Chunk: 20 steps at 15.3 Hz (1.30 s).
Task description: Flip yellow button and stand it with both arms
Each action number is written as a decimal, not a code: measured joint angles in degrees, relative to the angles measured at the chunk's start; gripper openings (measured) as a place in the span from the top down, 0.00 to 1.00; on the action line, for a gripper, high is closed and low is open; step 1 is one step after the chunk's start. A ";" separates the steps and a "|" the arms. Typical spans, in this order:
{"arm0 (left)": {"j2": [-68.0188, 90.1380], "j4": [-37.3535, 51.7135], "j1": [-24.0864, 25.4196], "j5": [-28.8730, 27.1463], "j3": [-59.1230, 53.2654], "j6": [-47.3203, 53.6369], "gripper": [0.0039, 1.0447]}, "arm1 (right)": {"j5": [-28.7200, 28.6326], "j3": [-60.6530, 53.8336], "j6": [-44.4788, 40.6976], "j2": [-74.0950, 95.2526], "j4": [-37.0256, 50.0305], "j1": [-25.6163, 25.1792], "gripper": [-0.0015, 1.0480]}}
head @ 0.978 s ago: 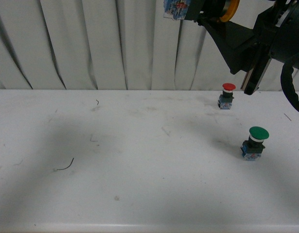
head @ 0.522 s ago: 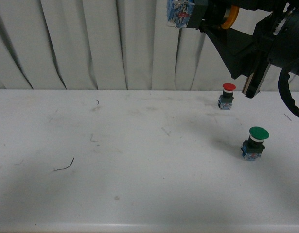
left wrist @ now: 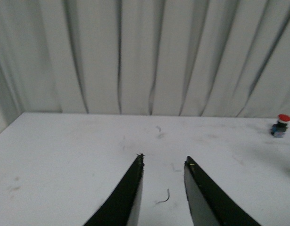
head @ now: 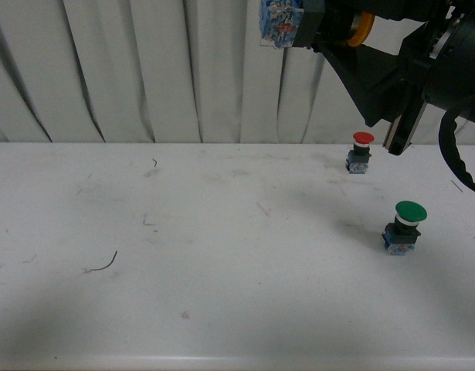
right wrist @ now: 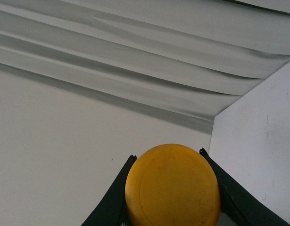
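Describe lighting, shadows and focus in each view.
Front view: even light, broad soft shadows on the table, green button sharp. Left wrist view: hazy overall, left gripper soft-edged. Right wrist view: yellow button looms close, evenly lit, no glare.

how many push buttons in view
3. The red button stands far back on the right, the green button nearer, also right, and the yellow button is held aloft in the right gripper.
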 joint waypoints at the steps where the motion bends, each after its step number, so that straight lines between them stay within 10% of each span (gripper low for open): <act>1: -1.38 0.70 -1.46 0.00 -0.61 0.13 0.83 | -0.04 0.00 -0.39 0.00 -0.02 0.00 0.67; 3: -1.81 1.25 -0.66 -1.40 -2.25 -0.02 0.99 | -0.59 0.00 -1.29 -0.15 0.28 0.02 0.67; 19: -8.76 2.89 -0.76 -1.20 -11.54 0.22 0.99 | -0.96 0.00 -3.98 -0.02 0.15 1.11 0.67; 20: -8.76 2.93 -0.76 -1.22 -11.54 0.22 0.85 | -0.96 0.00 -5.68 -0.02 0.07 1.05 0.67</act>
